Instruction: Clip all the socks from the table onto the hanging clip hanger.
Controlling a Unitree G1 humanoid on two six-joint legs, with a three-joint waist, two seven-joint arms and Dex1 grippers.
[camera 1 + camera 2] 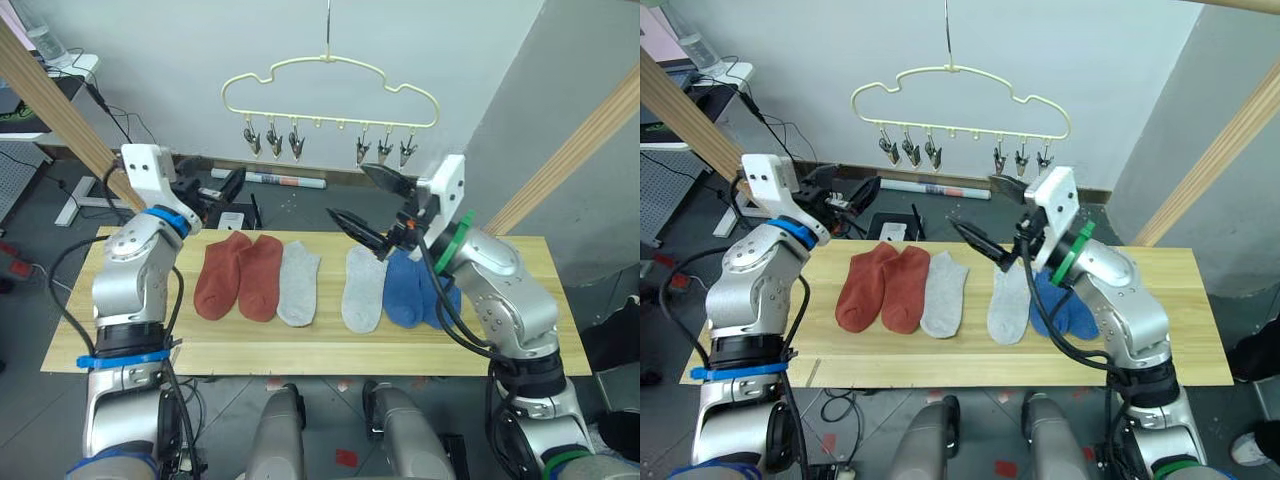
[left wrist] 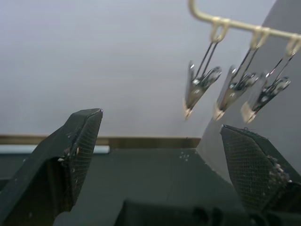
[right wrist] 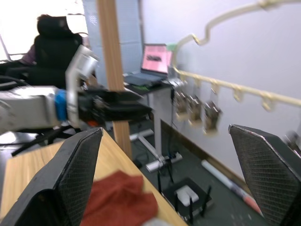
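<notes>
Lying in a row across the table (image 1: 520, 330) of light planks: two rust-red socks (image 1: 240, 275) touching side by side toward the left, one light grey sock (image 1: 298, 283) just beside them, another light grey sock (image 1: 363, 288) apart from it near the middle, and two blue socks (image 1: 415, 290) overlapping just right of that. Hanging above and behind the table, clear of all socks: the pale yellow clip hanger (image 1: 330, 95), carrying two groups of three metal clips (image 1: 272, 138) with nothing clipped. Hovering above the far left edge of the table: the left gripper (image 1: 215, 190), fingers spread wide, holding nothing, pointing toward the hanger's clips. Hovering over the second grey sock and the blue pair: the right gripper (image 1: 370, 205), fingers likewise spread wide apart, holding nothing.
</notes>
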